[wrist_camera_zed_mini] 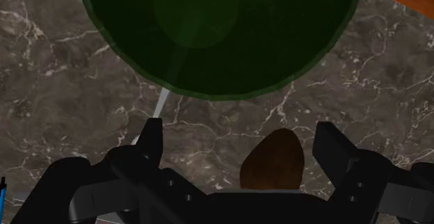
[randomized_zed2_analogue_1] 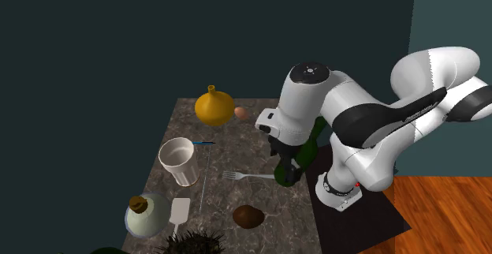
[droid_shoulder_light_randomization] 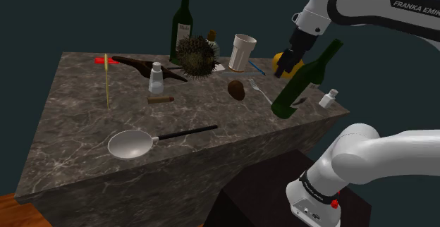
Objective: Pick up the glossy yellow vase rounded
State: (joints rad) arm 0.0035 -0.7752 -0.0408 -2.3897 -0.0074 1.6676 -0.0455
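The rounded, glossy yellow vase (randomized_zed2_analogue_1: 214,107) stands at the far end of the marble table (randomized_zed2_analogue_1: 236,181) in the second exterior view. In the shoulder view just a yellow sliver of the vase (droid_shoulder_light_randomization: 296,63) peeks out behind the hand. My gripper (randomized_zed2_analogue_1: 289,173) hangs above the table beside a leaning dark green bottle (droid_shoulder_light_randomization: 304,81), well apart from the vase. Seen from the wrist, the gripper (wrist_camera_zed_mini: 240,138) is open with nothing held. The green bottle (wrist_camera_zed_mini: 215,35) looms just ahead of it, and a brown oval object (wrist_camera_zed_mini: 275,160) lies on the marble below.
A fork (droid_shoulder_light_randomization: 259,90) and the brown oval (droid_shoulder_light_randomization: 236,89) lie near the bottle. A white cup (droid_shoulder_light_randomization: 242,51), spiky ball (droid_shoulder_light_randomization: 195,56), tall bottle (droid_shoulder_light_randomization: 182,25), shaker (droid_shoulder_light_randomization: 156,77) and ladle (droid_shoulder_light_randomization: 130,144) crowd the table. A small shaker (droid_shoulder_light_randomization: 328,99) stands at the corner.
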